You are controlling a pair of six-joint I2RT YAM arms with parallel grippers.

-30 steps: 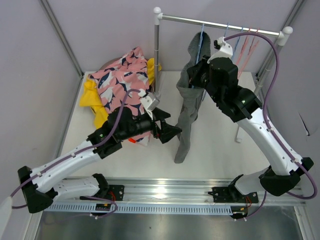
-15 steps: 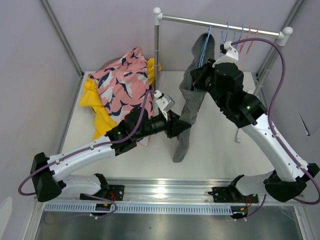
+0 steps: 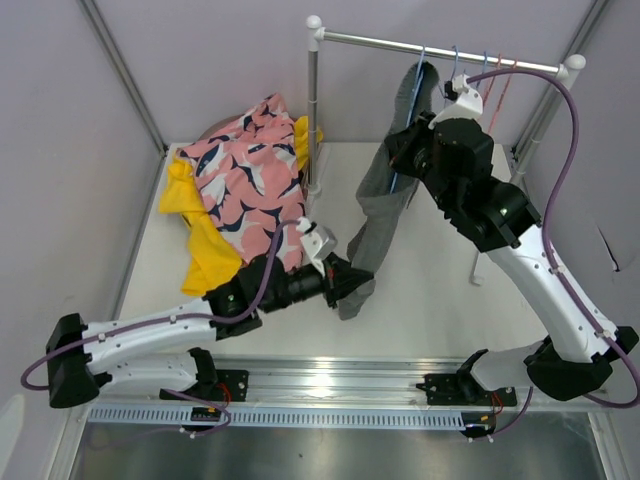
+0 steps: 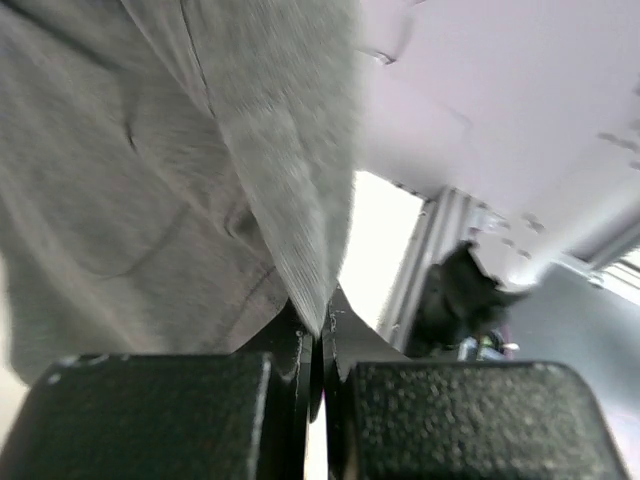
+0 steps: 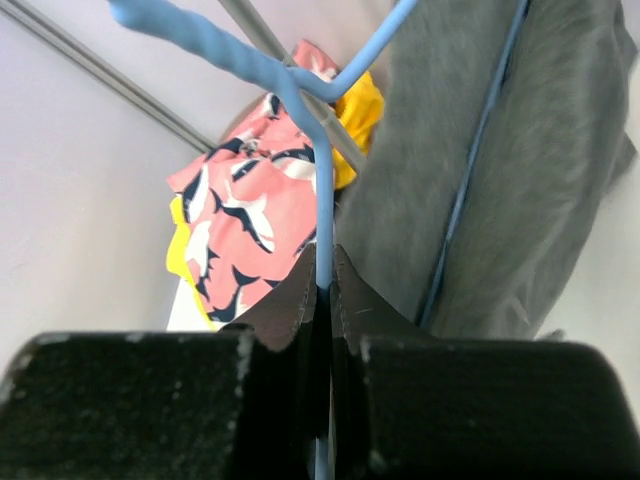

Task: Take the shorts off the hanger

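Note:
The grey shorts (image 3: 378, 205) hang from a blue hanger (image 3: 418, 72) on the rack and slant down toward the near left. My left gripper (image 3: 357, 288) is shut on their lower hem, and the left wrist view shows the ribbed grey edge (image 4: 300, 250) pinched between the jaws of the left gripper (image 4: 320, 335). My right gripper (image 3: 408, 150) is shut on the hanger's thin blue wire (image 5: 322, 200), just below its twisted neck, with the right gripper (image 5: 323, 288) closed tight around it. Grey cloth (image 5: 560, 170) drapes to the right of that wire.
A pile of pink shark-print shorts (image 3: 248, 175) and yellow shorts (image 3: 200, 240) lies at the back left. The rack's upright pole (image 3: 313, 110) stands between the pile and the grey shorts. Several bare hangers (image 3: 492, 80) hang on the rail (image 3: 450, 46).
My left gripper reached the lower end of the grey shorts, shut on it and drew it toward the near left. My right gripper shifted slightly right with the hanger.

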